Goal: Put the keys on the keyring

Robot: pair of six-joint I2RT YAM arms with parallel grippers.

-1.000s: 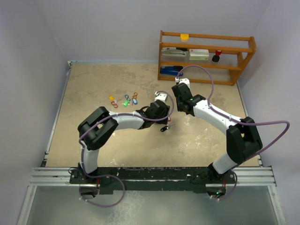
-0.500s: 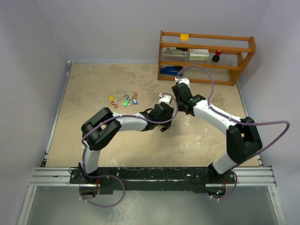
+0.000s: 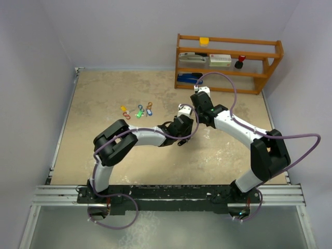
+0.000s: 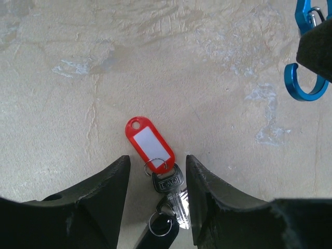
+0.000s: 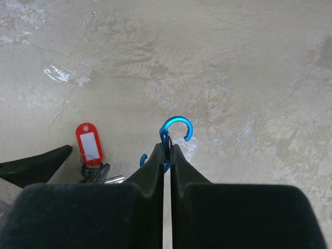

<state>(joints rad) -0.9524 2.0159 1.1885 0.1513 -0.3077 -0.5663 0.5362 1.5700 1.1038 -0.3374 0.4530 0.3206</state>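
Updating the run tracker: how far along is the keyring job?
Done: nothing visible; no key hangs on the blue metal S-shaped clip pinched in the right gripper. In hand: left gripper, jaws open, straddles the red-tagged silver key on the table. Left: that key, plus the colour-tagged keys lying farther left.

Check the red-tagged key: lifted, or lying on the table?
Lying on the table. The red-tagged key rests flat between the open fingers of the left gripper, with gaps on both sides, so nothing grips it.

Black fob [image 4: 155,239] partly beyond bottom edge
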